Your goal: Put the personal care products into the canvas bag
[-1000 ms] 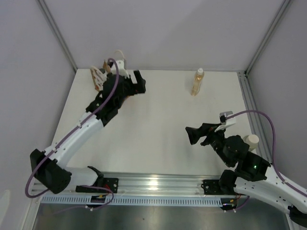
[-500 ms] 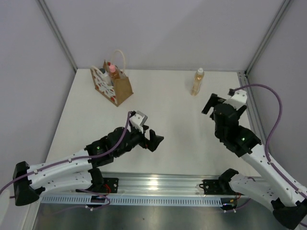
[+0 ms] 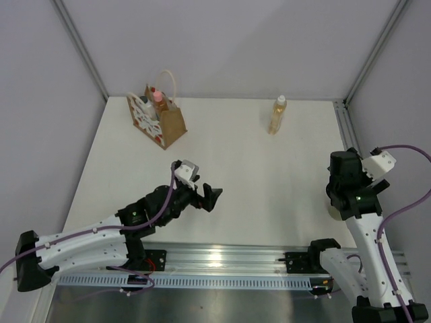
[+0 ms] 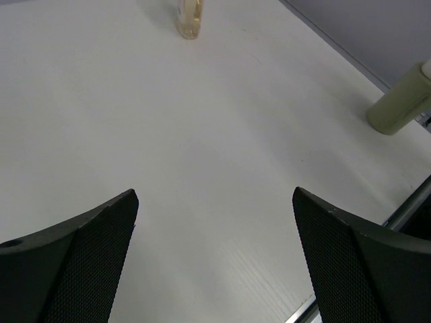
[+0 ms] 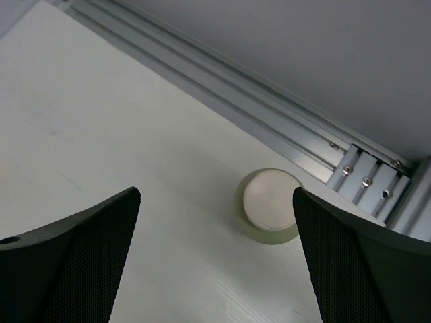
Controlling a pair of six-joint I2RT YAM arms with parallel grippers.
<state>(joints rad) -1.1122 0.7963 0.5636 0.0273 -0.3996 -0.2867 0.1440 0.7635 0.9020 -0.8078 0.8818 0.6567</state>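
— Black pads are seen on both pincers; how wide are they set?
— The left pincer is spread fully, and nothing is held or touched by it. It is held above bare tabletop near the front middle. The right pincer is spread just as wide and is pointed down at the cream bottle, which is seen below and between the pads, untouched.
— How many bottles are counted out on the tabletop?
— Two. One amber bottle with a white cap is stood upright toward the back right, well apart from both pincers. One cream bottle is stood at the right edge, just beside the metal rail.
— And the bag?
— One canvas bag is placed upright at the back left corner, its lacy patterned side turned toward the left. One cream loop handle is seen raised above it; a second cannot be made out.
— What is found inside it?
— One pink cap is shown poking from the mouth. A white shape beside it may be a second bottle, but it is too small to be told for certain.
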